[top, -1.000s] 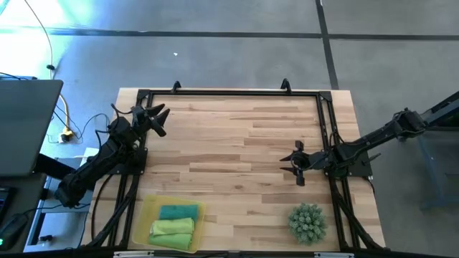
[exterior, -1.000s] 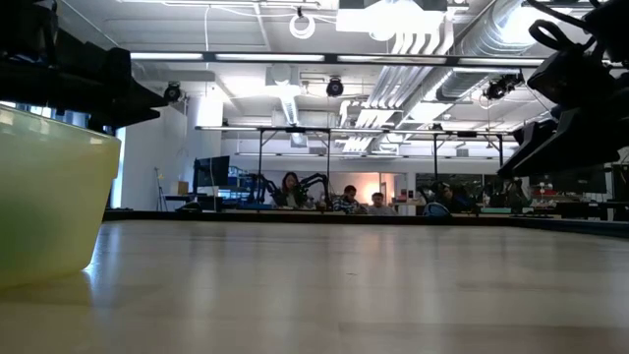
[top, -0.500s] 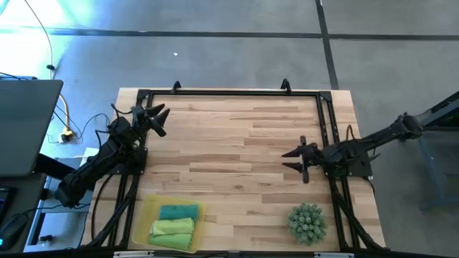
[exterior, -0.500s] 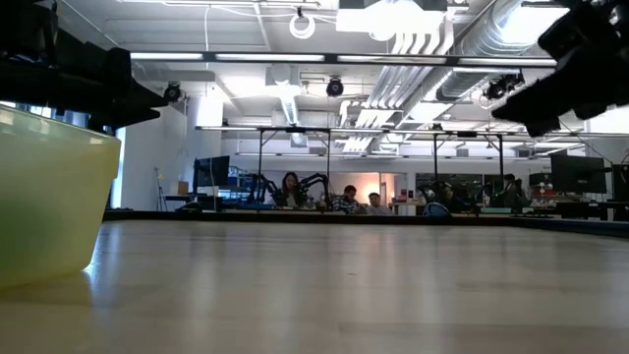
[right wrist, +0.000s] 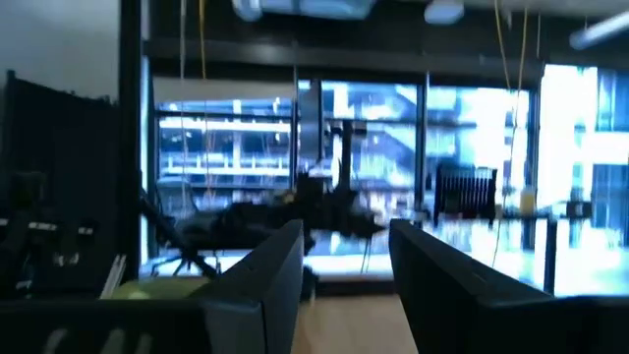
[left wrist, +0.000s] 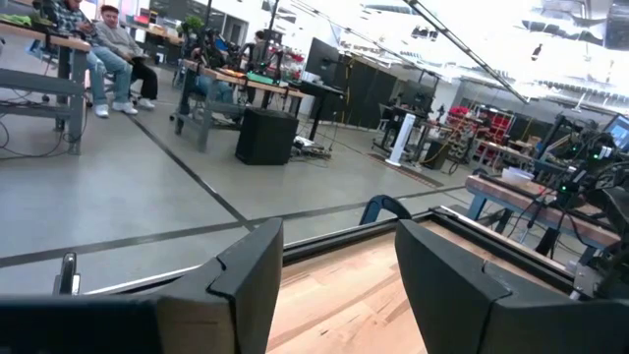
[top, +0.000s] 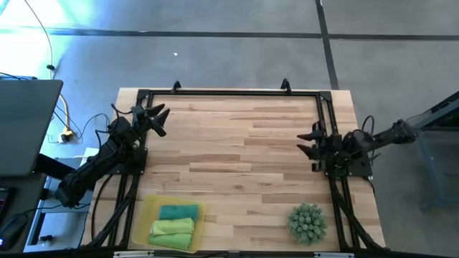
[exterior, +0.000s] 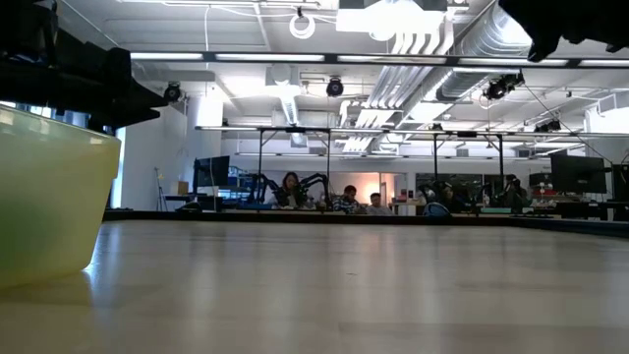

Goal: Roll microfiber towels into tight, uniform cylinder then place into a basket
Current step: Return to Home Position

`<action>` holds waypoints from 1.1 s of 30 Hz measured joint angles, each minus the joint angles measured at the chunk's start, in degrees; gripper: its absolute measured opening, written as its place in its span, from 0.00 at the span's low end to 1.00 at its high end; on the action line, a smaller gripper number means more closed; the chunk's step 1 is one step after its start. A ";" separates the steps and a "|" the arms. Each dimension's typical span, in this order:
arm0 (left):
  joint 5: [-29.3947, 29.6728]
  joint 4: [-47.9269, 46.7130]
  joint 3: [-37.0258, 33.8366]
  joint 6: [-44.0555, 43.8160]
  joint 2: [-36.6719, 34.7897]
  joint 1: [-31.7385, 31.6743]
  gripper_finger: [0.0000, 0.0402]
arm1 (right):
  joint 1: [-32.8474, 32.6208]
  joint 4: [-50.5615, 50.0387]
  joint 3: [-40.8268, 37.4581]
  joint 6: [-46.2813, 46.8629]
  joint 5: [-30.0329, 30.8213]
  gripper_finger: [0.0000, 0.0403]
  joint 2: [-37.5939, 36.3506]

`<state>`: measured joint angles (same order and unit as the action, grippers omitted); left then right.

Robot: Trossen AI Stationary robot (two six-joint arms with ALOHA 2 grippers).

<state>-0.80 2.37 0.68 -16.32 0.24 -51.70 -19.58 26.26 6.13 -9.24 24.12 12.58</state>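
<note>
Right hand (top: 307, 145) (fingers apart) hovers level, pointing inward.

Both arms sit folded, left claw (top: 161, 120) and right claw (top: 306, 147) spread apart.

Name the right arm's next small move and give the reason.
Probably draw the right gripper back toward the table's right edge and park it, much as the left gripper sits at the left side. Both are open and empty, the rolled towels lie in the basket, and no towel shows on the tabletop.
</note>
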 joint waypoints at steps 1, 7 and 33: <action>0.00 0.00 -0.01 0.00 -0.01 0.00 0.47 | 0.61 0.88 0.00 -1.26 -1.02 0.36 -0.57; -0.02 0.00 -0.01 -0.01 0.01 0.00 0.47 | 6.82 2.89 0.00 -6.47 -9.36 0.36 -1.88; -0.02 0.00 0.00 0.00 0.01 0.00 0.47 | 51.44 5.00 -5.55 2.92 -23.19 0.36 -1.81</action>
<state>-0.82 2.37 0.68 -16.33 0.25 -51.70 31.86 31.27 0.58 -6.32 0.93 10.76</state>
